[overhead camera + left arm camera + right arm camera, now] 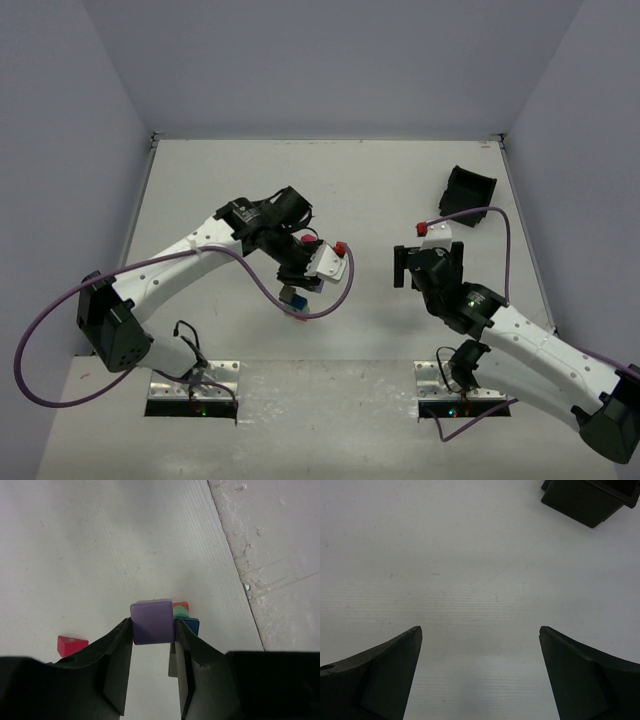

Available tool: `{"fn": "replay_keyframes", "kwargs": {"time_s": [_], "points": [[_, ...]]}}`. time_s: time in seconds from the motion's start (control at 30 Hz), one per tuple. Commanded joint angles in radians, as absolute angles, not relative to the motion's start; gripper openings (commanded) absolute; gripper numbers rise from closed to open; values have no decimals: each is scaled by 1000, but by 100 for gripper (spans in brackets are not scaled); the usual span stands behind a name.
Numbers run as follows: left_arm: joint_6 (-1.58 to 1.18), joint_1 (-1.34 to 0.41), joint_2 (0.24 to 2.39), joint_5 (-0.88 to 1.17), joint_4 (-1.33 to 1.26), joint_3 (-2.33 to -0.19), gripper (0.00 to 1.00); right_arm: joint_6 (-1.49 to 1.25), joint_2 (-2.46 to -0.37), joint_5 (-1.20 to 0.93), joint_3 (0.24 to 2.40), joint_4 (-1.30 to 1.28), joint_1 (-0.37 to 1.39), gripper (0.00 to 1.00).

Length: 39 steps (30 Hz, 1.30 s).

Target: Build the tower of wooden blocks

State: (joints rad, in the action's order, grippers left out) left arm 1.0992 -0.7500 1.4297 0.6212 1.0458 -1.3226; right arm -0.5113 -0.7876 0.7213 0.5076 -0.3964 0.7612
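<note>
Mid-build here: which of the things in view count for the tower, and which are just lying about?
For the job: purple wooden cube gripped by the left gripper; small stack of blue, green and orange-red wooden blocks just in front of it; loose red wooden block.
Lying about: black plastic bin at the far right.

White table (250, 175) between plain pale grey walls (330, 60)
</note>
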Motion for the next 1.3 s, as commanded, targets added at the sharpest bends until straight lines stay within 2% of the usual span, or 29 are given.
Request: {"fn": "replay_keyframes", "kwargs": {"time_s": [0.0, 0.57, 1.27], "points": [[1133, -775, 1364, 624, 996, -1269, 0, -551, -778, 779, 540, -407, 759, 99], [1082, -790, 1277, 533, 870, -1106, 0, -552, -759, 833, 543, -442, 759, 99], [1117, -792, 1224, 506, 845, -1032, 3, -551, -742, 855, 549, -455, 759, 99]]}}
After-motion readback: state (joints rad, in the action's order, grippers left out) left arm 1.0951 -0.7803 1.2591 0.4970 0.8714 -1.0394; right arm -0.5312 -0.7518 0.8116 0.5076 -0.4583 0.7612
